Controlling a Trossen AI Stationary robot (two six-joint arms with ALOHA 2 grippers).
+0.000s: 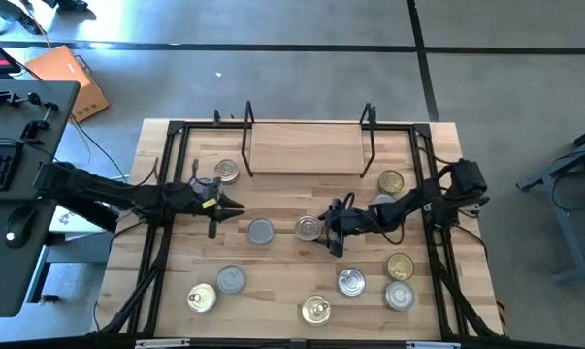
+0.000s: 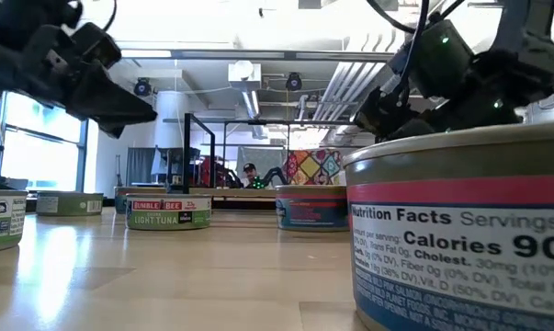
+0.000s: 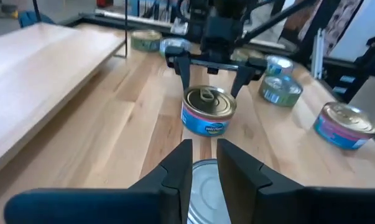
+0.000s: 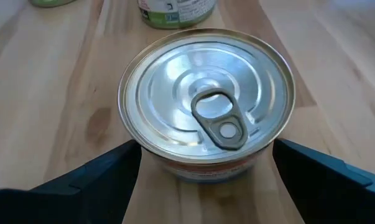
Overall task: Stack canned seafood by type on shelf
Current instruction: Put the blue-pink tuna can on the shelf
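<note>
Jaws of right gripper (image 4: 206, 165) wide, one finger each side of pull-tab tin (image 4: 206, 112), mid-worktop (image 1: 273, 281). Left gripper (image 3: 203, 165) jaws narrow, empty, above grey-lidded tin (image 1: 260, 231). Remaining tins scattered on the wood; shelf (image 1: 307, 145) bare at back. Readable labels: "LIGHT TUNA" (image 2: 169, 213); "Nutrition Facts", "Calories 90" (image 2: 460, 234).

1. Left arm: dark, jointed, reaching in from the left edge toward the centre, held raised and nearly level.
2. Left end effector (image 1: 236, 209): two dark fingers (image 3: 240, 168) set near-parallel with only a narrow gap between them, nothing gripped.
3. Right arm: dark, bent at the elbow, reaching in from the right edge toward the centre.
4. Right end effector (image 1: 323, 229): lowered, fingers (image 4: 97, 177) spread wide.
</note>
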